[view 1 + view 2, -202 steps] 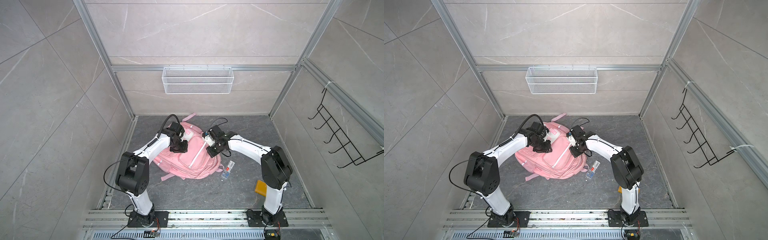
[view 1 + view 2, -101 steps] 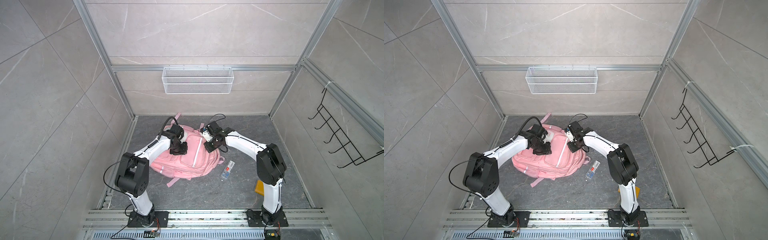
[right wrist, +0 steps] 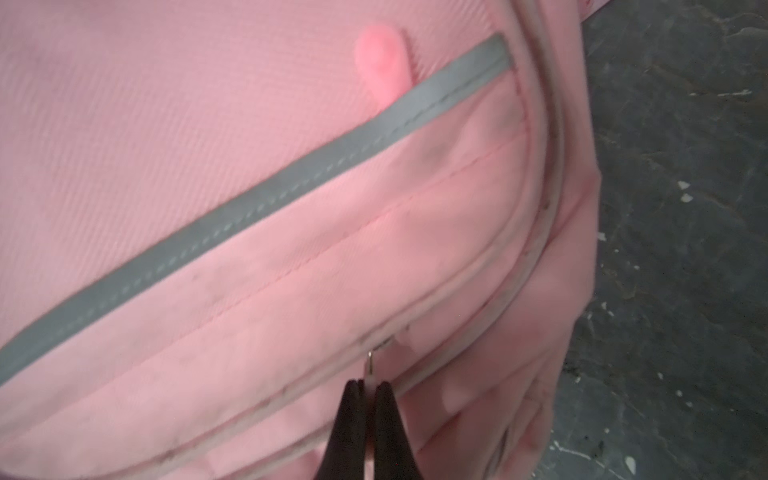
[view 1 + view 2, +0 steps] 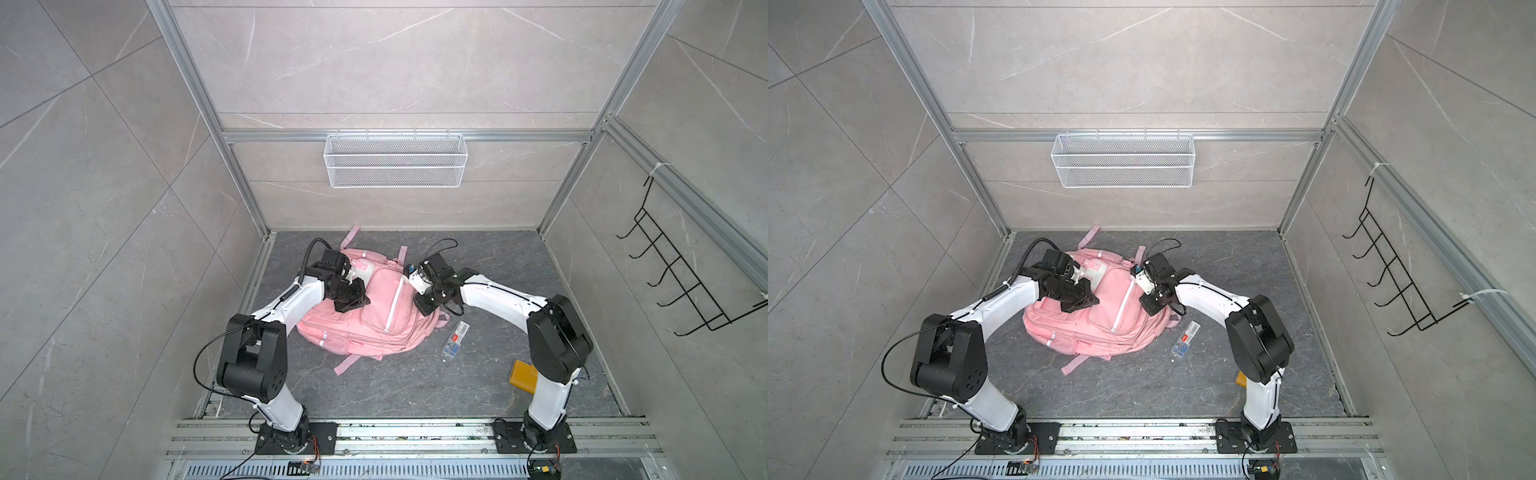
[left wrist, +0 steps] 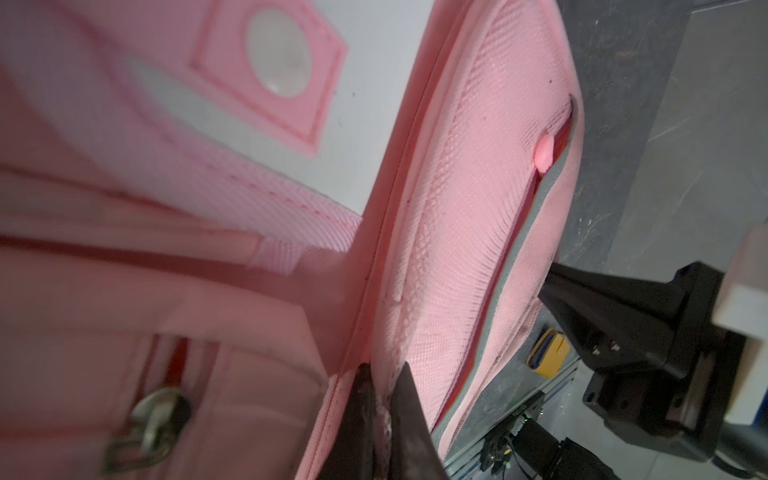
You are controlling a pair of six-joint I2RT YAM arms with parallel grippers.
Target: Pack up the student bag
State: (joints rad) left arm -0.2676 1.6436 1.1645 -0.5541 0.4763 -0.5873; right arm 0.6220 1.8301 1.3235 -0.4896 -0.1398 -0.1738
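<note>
The student bag (image 4: 374, 322) lies flat on the floor (image 4: 478, 374), in the middle, between both arms. It seems soft and light; the fabric will fold under a pull, so seams and zip tabs are good holds. The left gripper (image 5: 384, 376), reaching from the left, pinches a seam; the right gripper (image 3: 368, 384) is closed on a zipper pull (image 3: 370, 365).

- student bag (image 4: 374, 309): pink, with a fine woven grain.
- flap pocket (image 5: 374, 124) beside the left gripper (image 5: 380, 399): white, with a pink patch framing a pale oval.
- fingers of the left gripper and right gripper (image 3: 368, 388): black.
- zip pull (image 3: 369, 362) at the right gripper's tips: silver.
- strip (image 3: 257, 195) ahead of those tips: grey, stitched.
- floor (image 4: 415, 386): dark grey, pale veining.
- block (image 4: 524, 376), well away from the right gripper: yellow-orange.
</note>
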